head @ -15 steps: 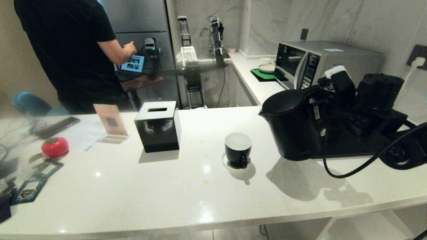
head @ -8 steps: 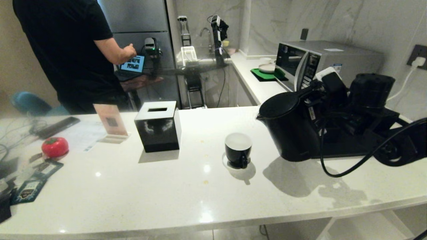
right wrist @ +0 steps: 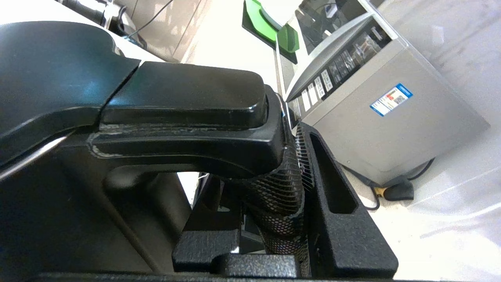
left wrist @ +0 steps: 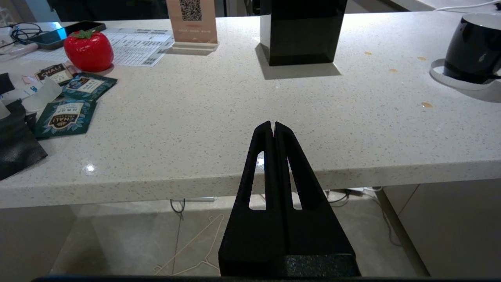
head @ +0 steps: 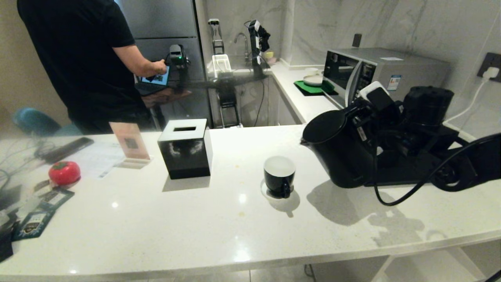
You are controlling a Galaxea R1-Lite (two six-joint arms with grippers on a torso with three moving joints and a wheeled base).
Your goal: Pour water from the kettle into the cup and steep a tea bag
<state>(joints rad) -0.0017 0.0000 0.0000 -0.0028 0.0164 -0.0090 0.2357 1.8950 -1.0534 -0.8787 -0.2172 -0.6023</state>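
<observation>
Above counter, right gripper tilting kettle

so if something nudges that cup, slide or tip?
Probably slides: the cup looks squat and glossy, standing on a white saucer on the smooth counter. Likely ceramic, so chip-prone. A push high on its rim could still tip it, and its handle may make it swivel.
</observation>
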